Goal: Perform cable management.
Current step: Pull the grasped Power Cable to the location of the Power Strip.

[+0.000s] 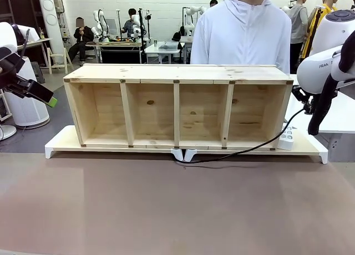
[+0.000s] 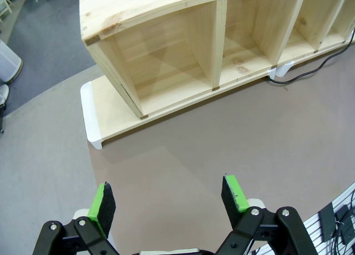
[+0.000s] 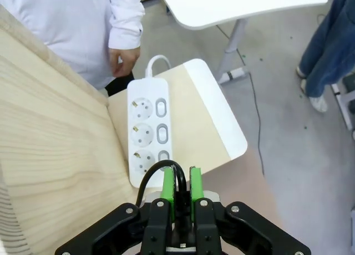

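Two grippers sit at opposite ends of the long pale four-compartment wooden shelf [image 1: 177,73], and only one of them has the work in hand. The right gripper [image 3: 180,173] is clamped tight, its green pads [image 3: 167,188] pinching the thin black cable [image 3: 151,174], which arches out of the grip in a small loop. Whether the round plug itself sits between the pads cannot be told.

Directly ahead of those fingertips lies the white three-socket power strip [image 3: 147,116], flat on the end of the white-edged wooden riser board [image 3: 211,116] beside the shelf's side wall. Its long axis points straight away from the gripper, the nearest socket just beyond the pads. A person's hand [image 3: 125,61] hangs near the strip's far end.

From the front, the cable [image 1: 244,151] drops from the right arm and trails along the board's front edge toward the middle of the table, curling near the white feet.

The left gripper [image 2: 168,195] hangs spread wide and empty above bare table at the shelf's left end, well apart from the cable. Any routing or plugging therefore looks to fall to the right arm.
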Robot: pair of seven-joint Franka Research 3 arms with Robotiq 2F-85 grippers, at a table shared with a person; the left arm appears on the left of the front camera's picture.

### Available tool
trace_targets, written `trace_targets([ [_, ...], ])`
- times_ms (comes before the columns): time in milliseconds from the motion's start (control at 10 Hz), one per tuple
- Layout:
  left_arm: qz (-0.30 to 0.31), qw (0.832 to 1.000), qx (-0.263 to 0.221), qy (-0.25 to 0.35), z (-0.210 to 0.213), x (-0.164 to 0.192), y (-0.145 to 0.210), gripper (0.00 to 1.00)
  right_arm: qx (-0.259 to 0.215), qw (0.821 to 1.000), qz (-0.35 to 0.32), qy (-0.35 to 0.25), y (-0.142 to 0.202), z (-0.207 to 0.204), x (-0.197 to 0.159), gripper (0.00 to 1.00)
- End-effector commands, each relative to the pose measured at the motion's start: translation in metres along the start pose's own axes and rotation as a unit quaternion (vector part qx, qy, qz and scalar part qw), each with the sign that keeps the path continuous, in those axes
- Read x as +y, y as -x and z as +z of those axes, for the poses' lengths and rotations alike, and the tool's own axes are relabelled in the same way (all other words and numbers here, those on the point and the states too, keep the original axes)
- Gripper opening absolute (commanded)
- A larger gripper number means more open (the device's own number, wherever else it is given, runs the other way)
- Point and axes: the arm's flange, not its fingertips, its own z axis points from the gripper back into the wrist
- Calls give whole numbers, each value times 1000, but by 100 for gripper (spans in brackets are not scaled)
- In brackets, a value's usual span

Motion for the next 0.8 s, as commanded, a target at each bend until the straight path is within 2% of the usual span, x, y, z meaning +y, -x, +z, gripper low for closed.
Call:
trace_targets([
  [0,0,1000,-5,-3,-2,1,-2,100,-21,999,-25,-9,5,0,-2,14],
  [600,0,1000,-5,-3,-2,1,-2,100,-25,999,-40,-12,14,8,-22,14],
  [700,0,1000,-5,-3,-2,1,-2,100,-13,1000,-24,-4,8,6,-19,14],
])
